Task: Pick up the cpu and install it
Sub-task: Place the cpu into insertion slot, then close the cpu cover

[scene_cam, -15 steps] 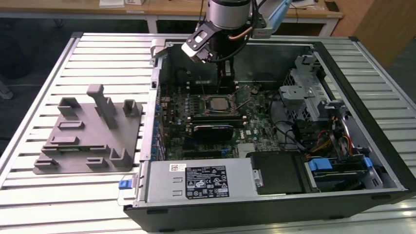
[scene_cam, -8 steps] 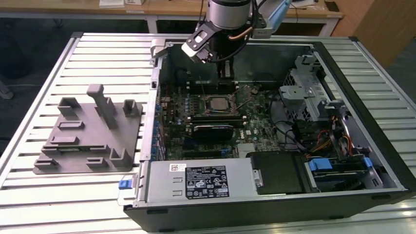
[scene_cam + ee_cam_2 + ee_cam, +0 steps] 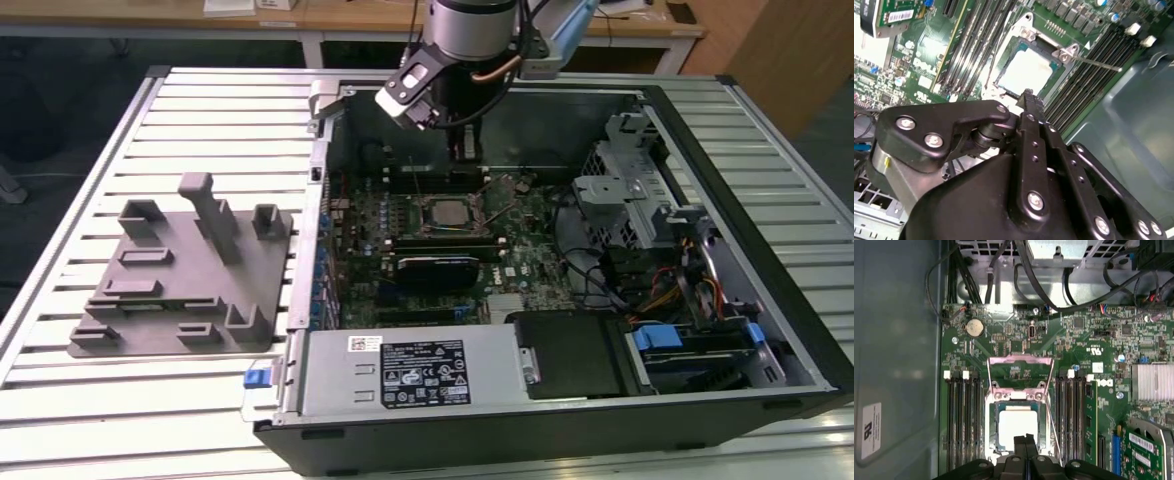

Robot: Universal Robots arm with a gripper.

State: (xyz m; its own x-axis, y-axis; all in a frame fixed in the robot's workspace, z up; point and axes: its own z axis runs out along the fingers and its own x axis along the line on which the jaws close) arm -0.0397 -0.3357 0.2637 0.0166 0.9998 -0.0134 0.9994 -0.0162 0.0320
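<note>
My gripper (image 3: 1026,439) has its 2 jaws pressed together, holding nothing. Just beyond the tips lies the cpu (image 3: 1017,426), flat in its socket (metal frame (image 3: 1020,371) lifted open), with memory slots (image 3: 963,415) on either side across the green board (image 3: 1089,340).
</note>
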